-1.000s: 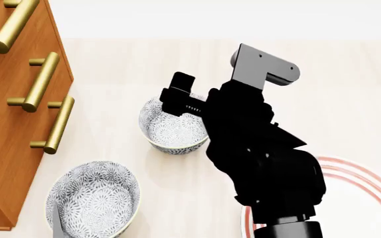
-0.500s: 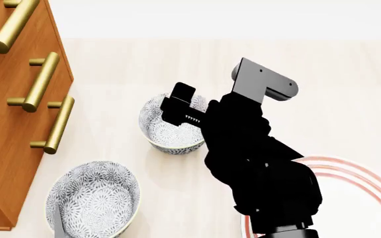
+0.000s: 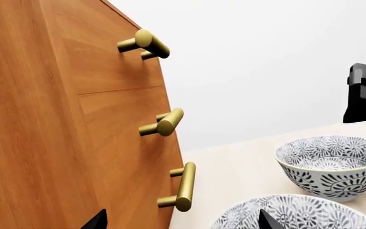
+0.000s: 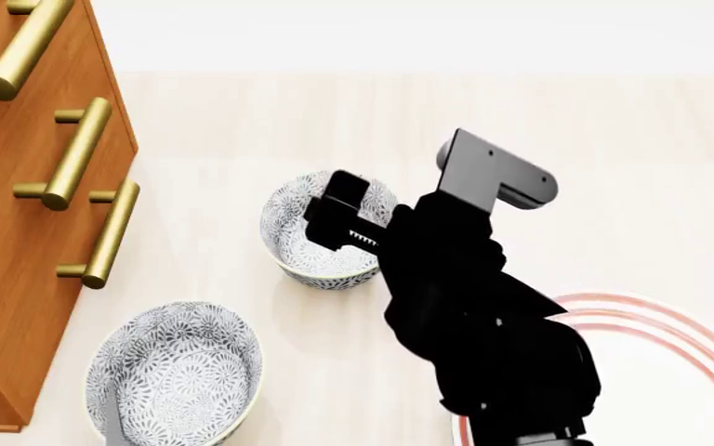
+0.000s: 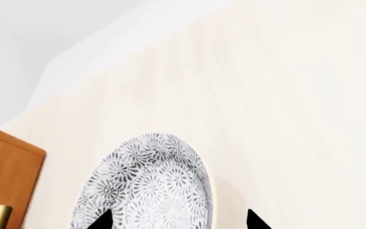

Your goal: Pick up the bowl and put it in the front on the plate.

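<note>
Left wrist view: the bowl (image 3: 332, 167), white with dense grey-blue floral pattern, sits at lower right on the pale surface (image 3: 234, 167), beside a look-alike second bowl (image 3: 297, 214). The left gripper's (image 3: 179, 222) jaws stand wide.

Head view: the right gripper (image 4: 338, 218) hovers over the bowl's (image 4: 301, 246) rim; the plate (image 4: 673, 358) lies lower right.

Right wrist view: its dark fingertips (image 5: 101, 220) stand wide, one over the bowl's (image 5: 148, 186) inside.

Bright, even, diffuse light; sharp renders without blur or glare; only a faint soft shadow beneath the bowl (image 4: 320, 243).
</note>
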`<state>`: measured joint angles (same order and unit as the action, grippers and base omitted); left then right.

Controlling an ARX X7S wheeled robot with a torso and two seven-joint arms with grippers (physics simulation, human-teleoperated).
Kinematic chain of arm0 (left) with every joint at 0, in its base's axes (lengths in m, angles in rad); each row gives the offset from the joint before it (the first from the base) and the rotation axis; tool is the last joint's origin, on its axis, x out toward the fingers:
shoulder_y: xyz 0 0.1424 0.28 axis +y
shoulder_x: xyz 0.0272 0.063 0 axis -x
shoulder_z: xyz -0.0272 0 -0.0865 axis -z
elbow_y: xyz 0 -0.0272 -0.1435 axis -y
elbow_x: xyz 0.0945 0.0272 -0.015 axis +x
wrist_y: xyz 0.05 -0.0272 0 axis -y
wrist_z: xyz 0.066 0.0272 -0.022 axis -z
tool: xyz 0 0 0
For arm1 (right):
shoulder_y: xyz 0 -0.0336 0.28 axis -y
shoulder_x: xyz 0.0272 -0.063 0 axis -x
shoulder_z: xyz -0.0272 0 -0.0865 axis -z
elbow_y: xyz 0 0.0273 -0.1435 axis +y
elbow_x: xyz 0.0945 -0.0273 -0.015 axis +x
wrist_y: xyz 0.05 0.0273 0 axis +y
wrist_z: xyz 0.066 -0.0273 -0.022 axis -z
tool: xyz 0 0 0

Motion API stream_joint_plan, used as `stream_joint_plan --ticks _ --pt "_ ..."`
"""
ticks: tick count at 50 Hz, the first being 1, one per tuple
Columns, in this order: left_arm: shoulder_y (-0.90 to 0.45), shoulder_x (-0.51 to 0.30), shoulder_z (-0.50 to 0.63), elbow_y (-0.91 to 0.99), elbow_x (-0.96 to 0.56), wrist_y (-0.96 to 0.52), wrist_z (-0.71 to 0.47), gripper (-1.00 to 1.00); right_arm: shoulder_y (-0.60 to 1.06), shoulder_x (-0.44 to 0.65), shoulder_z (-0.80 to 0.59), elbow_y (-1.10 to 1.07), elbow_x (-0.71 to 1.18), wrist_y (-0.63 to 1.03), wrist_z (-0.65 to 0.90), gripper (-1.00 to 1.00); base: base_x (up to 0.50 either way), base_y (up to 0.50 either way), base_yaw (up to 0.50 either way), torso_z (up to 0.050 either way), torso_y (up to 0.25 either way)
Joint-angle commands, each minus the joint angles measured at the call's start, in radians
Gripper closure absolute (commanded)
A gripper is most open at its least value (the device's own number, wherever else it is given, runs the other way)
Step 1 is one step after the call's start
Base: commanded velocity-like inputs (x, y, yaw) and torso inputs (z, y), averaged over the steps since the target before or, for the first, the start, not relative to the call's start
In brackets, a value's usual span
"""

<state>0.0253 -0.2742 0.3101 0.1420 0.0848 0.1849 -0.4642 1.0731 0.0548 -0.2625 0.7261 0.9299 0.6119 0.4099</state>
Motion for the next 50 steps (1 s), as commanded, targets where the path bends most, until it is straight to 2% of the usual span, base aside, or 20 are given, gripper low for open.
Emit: stream_joint_plan --ticks 1,50 --pt "0.003 0.015 -0.017 0.007 0.019 0.011 0.018 -1.00 -0.013 -0.015 0.007 0.000 0.002 -0.012 -0.024 -1.00 0.00 0.00 0.00 0.000 0.000" --pt "-0.004 0.002 0.002 0.000 0.015 0.008 -0.001 -1.00 -0.017 -0.001 -0.099 0.053 0.005 -0.067 -0.051 -1.00 0.00 0.00 0.00 0.000 0.000"
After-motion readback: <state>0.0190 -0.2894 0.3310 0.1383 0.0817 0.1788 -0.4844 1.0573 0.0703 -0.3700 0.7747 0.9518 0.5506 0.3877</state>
